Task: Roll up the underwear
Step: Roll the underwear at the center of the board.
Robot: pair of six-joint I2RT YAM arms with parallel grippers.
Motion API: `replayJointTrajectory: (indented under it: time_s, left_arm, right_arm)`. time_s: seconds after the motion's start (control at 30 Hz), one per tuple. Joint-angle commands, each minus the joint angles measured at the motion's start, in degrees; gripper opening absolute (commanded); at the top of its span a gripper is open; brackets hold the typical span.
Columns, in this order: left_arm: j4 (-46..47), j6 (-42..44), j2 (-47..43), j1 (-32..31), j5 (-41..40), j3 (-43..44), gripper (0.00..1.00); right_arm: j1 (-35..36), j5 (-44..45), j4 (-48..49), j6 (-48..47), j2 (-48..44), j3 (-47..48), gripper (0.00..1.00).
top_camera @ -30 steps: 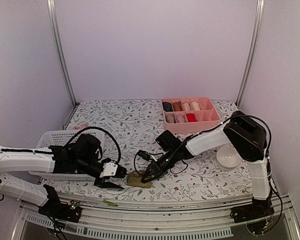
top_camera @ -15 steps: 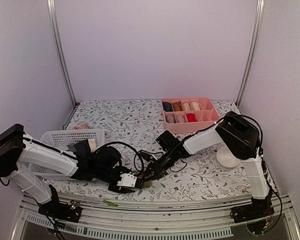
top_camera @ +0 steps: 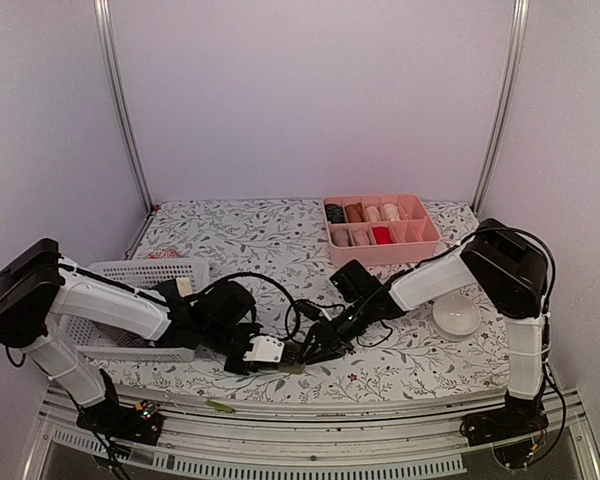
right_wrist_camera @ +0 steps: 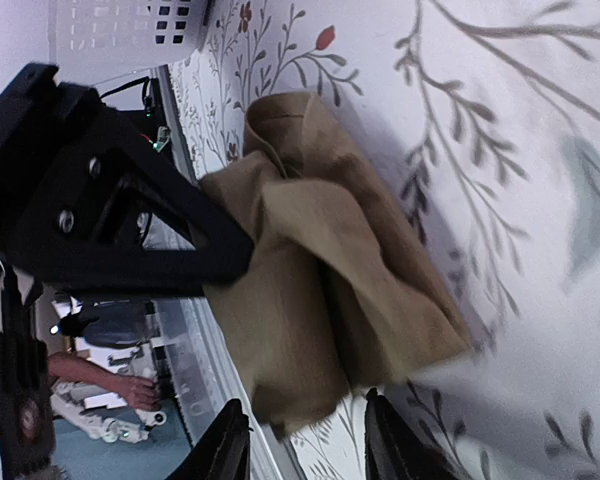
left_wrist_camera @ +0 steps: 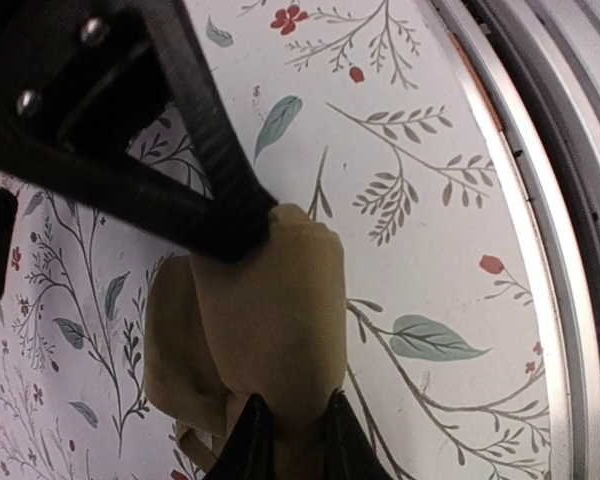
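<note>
On the floral surface [top_camera: 230, 240], close to its near edge, the olive-tan underwear [left_wrist_camera: 270, 320] lies bunched between both arms, my left fingers [left_wrist_camera: 248, 450] narrowed onto its fold to hold the roll together, my right fingers [right_wrist_camera: 225, 445] parted at its other end, I judge to free it.

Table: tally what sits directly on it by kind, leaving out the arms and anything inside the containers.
White mesh basket: 1
Pink divided tray: 1
White bowl: 1
Olive-tan underwear: 1
Total: 4
</note>
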Motion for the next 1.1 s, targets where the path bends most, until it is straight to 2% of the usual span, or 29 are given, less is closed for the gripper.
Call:
replayJointTrajectory:
  time_s: [0.0,0.2,0.33,0.57,0.8,0.9,0.97,1.0,1.07]
  left_arm:
    - [-15.8,1.1,4.4,5.2,9.7,6.0,0.01]
    - [-37.4,7.9,18.9,13.5,26.4,21.4,0.01]
    - [-49.2,12.5,29.6,16.7,32.5,30.2,0.00]
    - [-62.5,15.5,41.6,19.3,36.6,43.6,0.01]
    - [-64.7,15.1,44.9,19.8,38.2,47.6,0.02]
    - [-65.0,15.0,45.4,19.9,38.2,48.0,0.03]
    - [-65.2,15.1,45.6,19.9,38.1,48.3,0.03]
    - [-65.2,15.1,45.6,19.9,38.1,48.3,0.03]
    - [-64.7,14.9,45.1,19.9,37.8,48.3,0.04]
  right_arm:
    - [-1.9,13.4,3.4,-0.3,-10.4,-8.9,0.43]
    - [-1.1,24.7,5.2,-9.4,-21.9,-15.5,0.49]
    - [3.4,31.4,4.9,-16.5,-25.1,-15.2,0.56]
    - [11.3,40.2,-0.3,-30.3,-18.4,-6.3,0.59]
    - [12.9,44.0,0.7,-36.8,-11.7,-1.9,0.58]
    - [12.9,44.2,0.2,-38.7,-9.6,-2.1,0.56]
    - [12.9,44.1,0.0,-39.4,-8.1,-2.3,0.50]
    - [12.9,44.1,-0.2,-39.7,-7.5,-2.1,0.44]
    - [12.9,43.5,-1.2,-39.7,-6.9,-1.7,0.25]
